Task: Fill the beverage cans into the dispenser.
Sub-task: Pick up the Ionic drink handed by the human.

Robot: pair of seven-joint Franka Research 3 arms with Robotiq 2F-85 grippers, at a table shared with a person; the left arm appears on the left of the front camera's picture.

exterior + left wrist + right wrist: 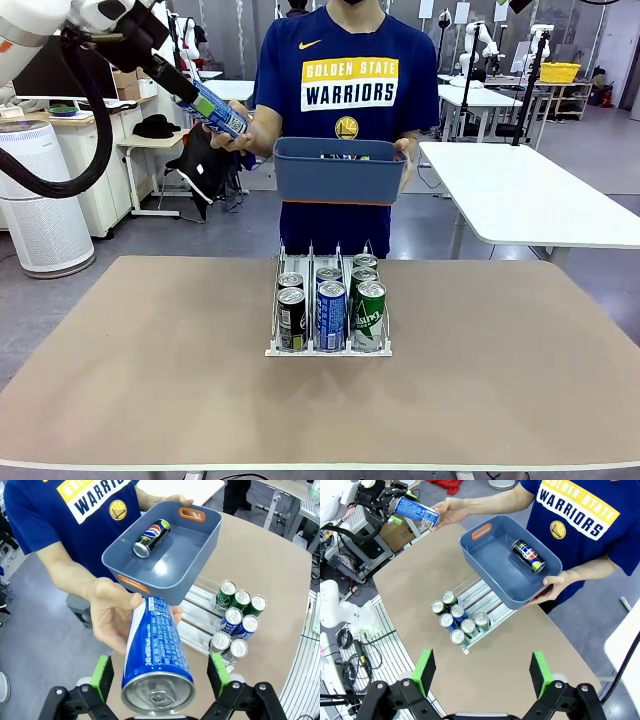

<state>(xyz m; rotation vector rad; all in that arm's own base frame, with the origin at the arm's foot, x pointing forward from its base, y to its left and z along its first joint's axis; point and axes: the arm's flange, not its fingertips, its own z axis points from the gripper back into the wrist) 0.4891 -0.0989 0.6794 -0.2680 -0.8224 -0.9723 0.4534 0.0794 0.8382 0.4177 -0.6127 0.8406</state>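
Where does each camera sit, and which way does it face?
Front view: fixed on the robot's side, facing across the table at the person holding the tub; left arm enters upper left.
Left wrist view: on that wrist, looking along the open left gripper at the blue can in the person's hand.
Right wrist view: on that wrist, looking down past the open right gripper at the dispenser.
Both wrist views show the black can in the tub.
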